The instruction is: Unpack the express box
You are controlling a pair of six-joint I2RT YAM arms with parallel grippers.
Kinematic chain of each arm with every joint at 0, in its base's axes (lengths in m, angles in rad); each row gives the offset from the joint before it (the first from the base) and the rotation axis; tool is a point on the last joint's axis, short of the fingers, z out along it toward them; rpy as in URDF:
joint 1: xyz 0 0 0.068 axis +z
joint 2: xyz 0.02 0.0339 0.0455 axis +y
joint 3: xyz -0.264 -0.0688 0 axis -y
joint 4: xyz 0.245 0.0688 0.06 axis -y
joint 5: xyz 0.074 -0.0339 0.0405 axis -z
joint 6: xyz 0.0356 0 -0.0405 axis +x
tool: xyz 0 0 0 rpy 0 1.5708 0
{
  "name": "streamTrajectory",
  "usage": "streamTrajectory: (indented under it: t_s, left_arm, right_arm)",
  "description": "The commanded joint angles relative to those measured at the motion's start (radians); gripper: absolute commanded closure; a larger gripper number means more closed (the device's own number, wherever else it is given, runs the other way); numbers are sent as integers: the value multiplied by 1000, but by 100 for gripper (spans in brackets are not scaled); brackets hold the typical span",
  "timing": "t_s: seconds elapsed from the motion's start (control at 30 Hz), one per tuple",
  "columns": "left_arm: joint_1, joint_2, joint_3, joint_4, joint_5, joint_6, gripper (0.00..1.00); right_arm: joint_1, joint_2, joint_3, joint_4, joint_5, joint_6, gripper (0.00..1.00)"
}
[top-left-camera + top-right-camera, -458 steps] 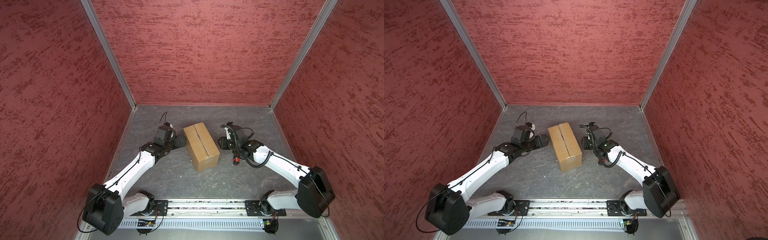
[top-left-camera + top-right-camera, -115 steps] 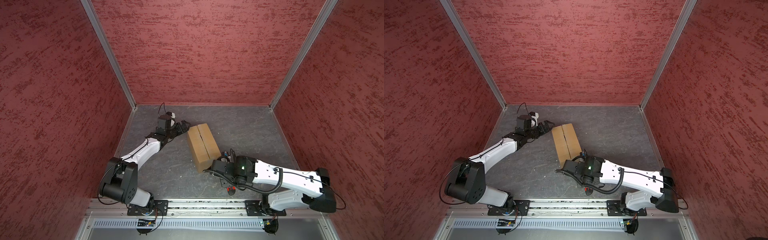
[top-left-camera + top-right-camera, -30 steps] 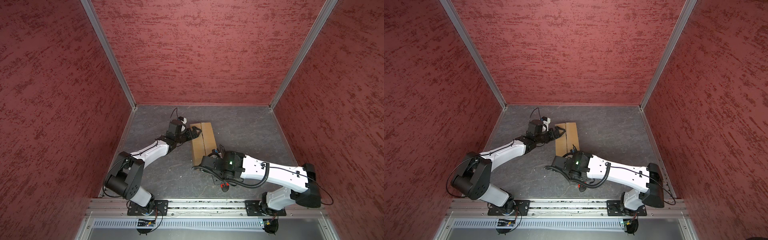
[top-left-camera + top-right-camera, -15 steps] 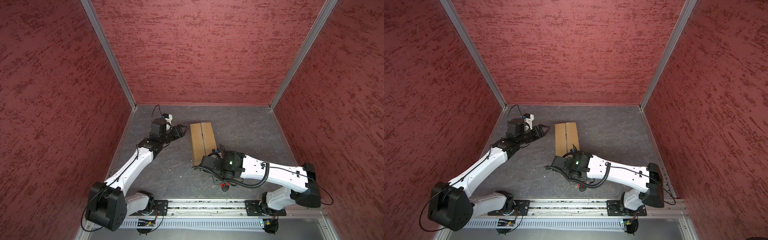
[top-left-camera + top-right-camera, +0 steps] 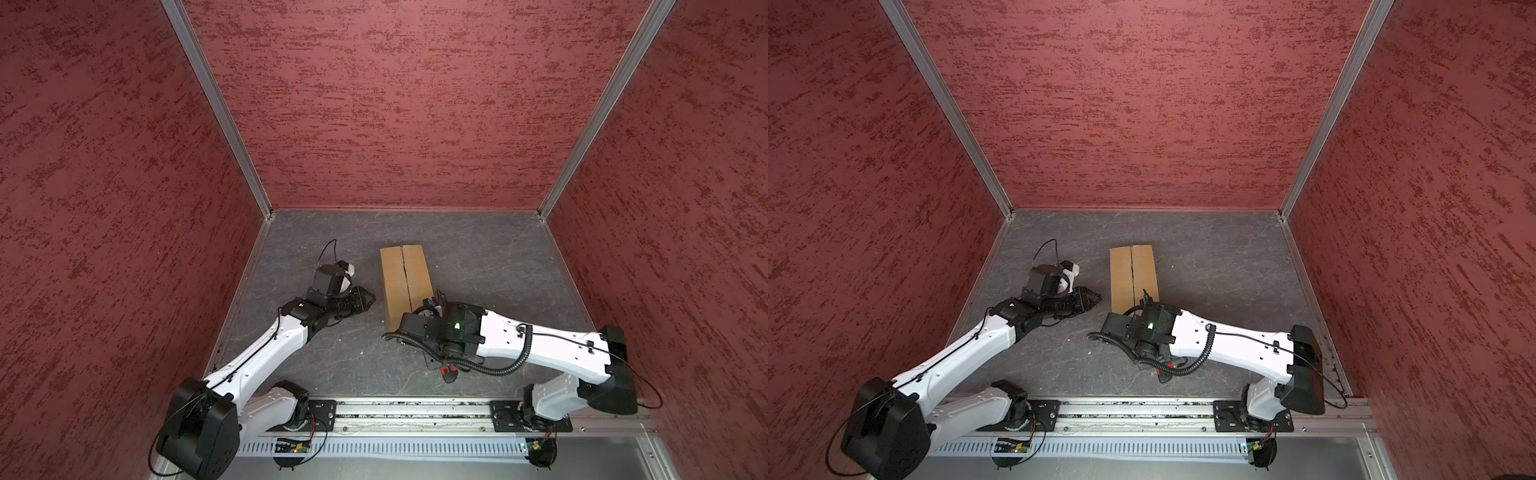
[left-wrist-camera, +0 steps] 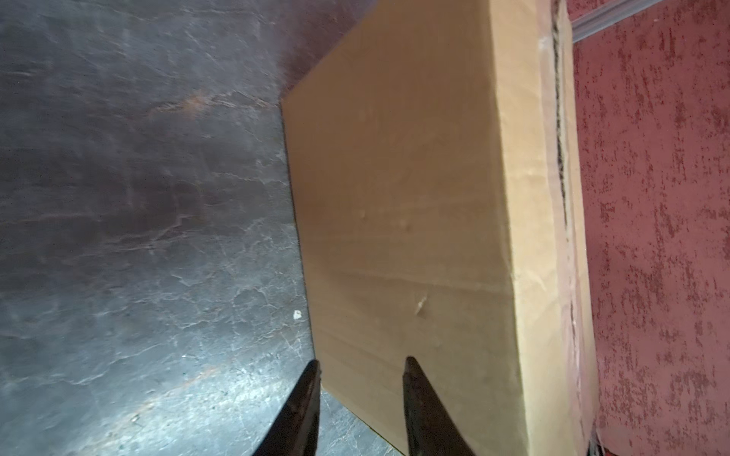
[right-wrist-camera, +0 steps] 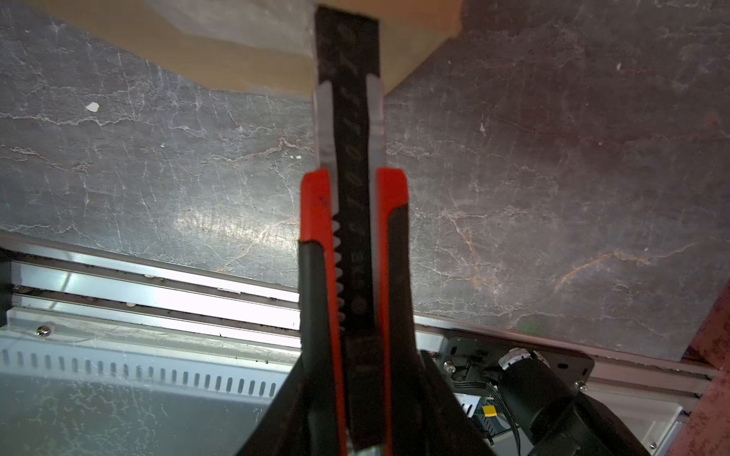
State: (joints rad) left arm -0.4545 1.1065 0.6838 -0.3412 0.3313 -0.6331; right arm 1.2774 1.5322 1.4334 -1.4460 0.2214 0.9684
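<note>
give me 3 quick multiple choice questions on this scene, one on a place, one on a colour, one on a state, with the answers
1. Where does the box stand?
A) on the grey floor, just right of the left claw in the top views
B) on the metal rail
C) against the back wall

2. What colour is the knife?
A) blue
B) red and black
C) yellow

3. What is the right claw doing?
A) hanging open and empty
B) shut on the knife
C) gripping a box flap

Answers:
1 A, both top views show it on the floor beside that claw, not touching it.
2 B, the right wrist view shows a red and black body.
3 B, its fingers press both sides of the handle.
</note>
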Motion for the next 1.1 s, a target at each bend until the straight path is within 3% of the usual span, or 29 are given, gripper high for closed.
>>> streamTrajectory:
  t_s: [0.0,1.07]
  left_arm:
    - [-54,11,10,20,-33,-21,65]
    - [-253,24,36,66,-120,-105,65]
  right_arm:
    - [0,15,29,-28,40,21,100]
    - [0,108,132,-24,24,-51,100]
